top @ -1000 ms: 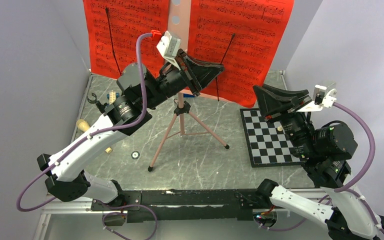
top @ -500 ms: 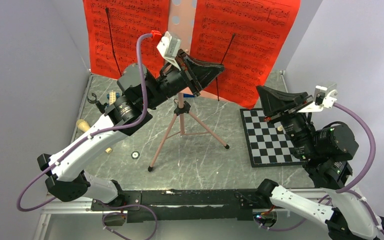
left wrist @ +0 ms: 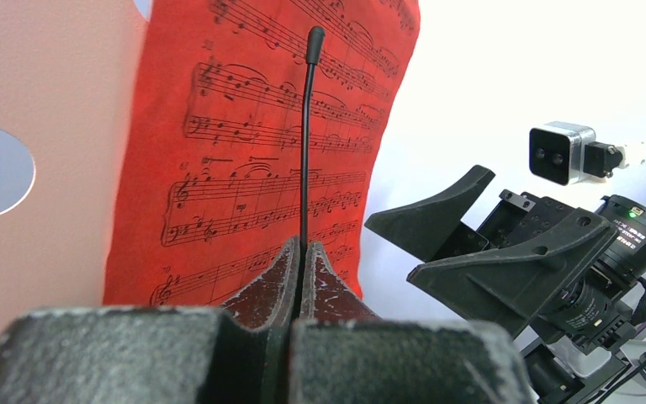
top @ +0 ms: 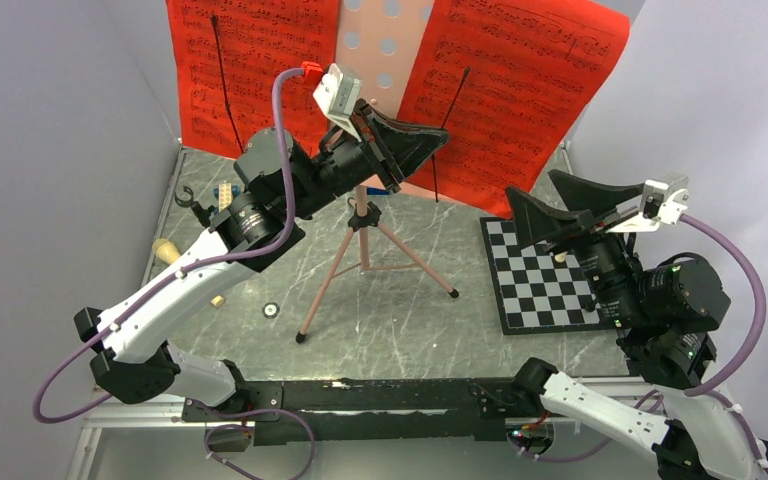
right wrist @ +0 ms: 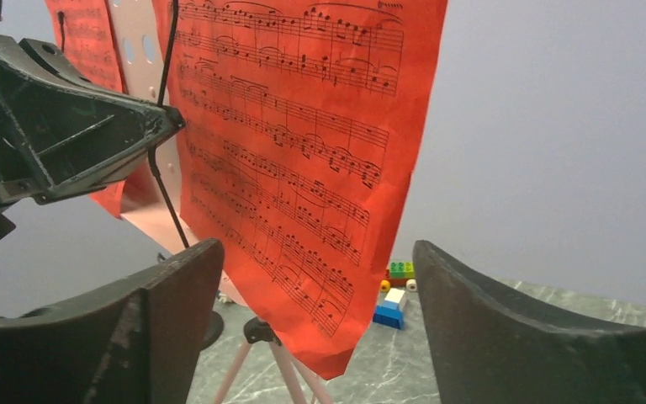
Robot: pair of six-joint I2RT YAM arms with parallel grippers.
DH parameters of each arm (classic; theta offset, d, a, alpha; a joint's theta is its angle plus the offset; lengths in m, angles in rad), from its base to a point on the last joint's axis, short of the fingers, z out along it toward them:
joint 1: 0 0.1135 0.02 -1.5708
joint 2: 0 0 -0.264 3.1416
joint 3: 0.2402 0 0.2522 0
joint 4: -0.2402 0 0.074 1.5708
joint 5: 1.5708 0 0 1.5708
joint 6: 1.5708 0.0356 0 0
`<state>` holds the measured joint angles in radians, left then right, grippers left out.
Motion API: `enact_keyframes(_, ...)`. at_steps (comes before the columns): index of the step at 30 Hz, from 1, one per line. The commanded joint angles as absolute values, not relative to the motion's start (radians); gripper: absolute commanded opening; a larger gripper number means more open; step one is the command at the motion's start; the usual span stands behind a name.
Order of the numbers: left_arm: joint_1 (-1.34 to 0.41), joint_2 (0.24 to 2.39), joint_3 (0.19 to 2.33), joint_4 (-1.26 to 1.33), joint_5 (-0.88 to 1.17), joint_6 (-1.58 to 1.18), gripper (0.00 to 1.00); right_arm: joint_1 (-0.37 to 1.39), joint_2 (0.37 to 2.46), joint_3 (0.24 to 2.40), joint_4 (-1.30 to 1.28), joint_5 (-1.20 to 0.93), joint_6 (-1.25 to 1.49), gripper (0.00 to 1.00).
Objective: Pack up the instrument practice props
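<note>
The pink music stand (top: 362,232) stands on its tripod at mid-table, its perforated desk (top: 388,45) at the top. Two red sheet-music pages hang on it, the left page (top: 250,70) straight and the right page (top: 530,80) tilted to the right. My left gripper (top: 442,139) is shut on the stand's thin black wire page holder (left wrist: 306,143) in front of the right page (left wrist: 244,168). My right gripper (top: 545,200) is open beside that page. Its lower corner (right wrist: 320,278) hangs beyond my fingertips (right wrist: 164,303), apart from both. A beige microphone (top: 165,250) lies at the left.
A chessboard (top: 520,300) with a piece lies under my right arm. Toy block cars (right wrist: 393,300) sit behind the stand, another (top: 225,192) at the left. A small black round part (top: 272,311) and a black hook (top: 188,197) lie on the table. Walls close in on both sides.
My right gripper has opened and dropped back to the right. The right page has swung over to the right, baring more of the pink desk. The left arm has held still.
</note>
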<state>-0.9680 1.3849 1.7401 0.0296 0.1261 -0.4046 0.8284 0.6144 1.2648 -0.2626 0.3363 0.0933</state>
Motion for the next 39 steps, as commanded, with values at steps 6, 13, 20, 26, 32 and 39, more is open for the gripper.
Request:
enact_keyframes(6,-0.969,1.395,1.732,-0.023,0.148,-0.389,0.0,0.832,0.634,1.283,-0.273,0.415,0.105,0.97)
enact_keyframes(13,-0.969,1.395,1.723,-0.016,0.15,-0.393,0.0,0.833,0.69,1.306,-0.301,0.434,0.116,0.95)
enact_keyframes(20,-0.968,1.392,1.707,-0.008,0.157,-0.401,0.0,0.831,0.68,1.267,-0.222,0.398,0.118,0.75)
enact_keyframes(26,-0.969,1.384,1.693,-0.008,0.16,-0.402,0.0,0.831,0.645,1.232,-0.166,0.363,0.118,0.44)
enact_keyframes(32,-0.969,1.379,1.687,-0.008,0.158,-0.403,0.0,0.833,0.637,1.243,-0.168,0.356,0.117,0.09)
enact_keyframes(39,-0.969,1.372,1.68,-0.008,0.156,-0.407,0.0,0.832,0.626,1.255,-0.179,0.366,0.103,0.0)
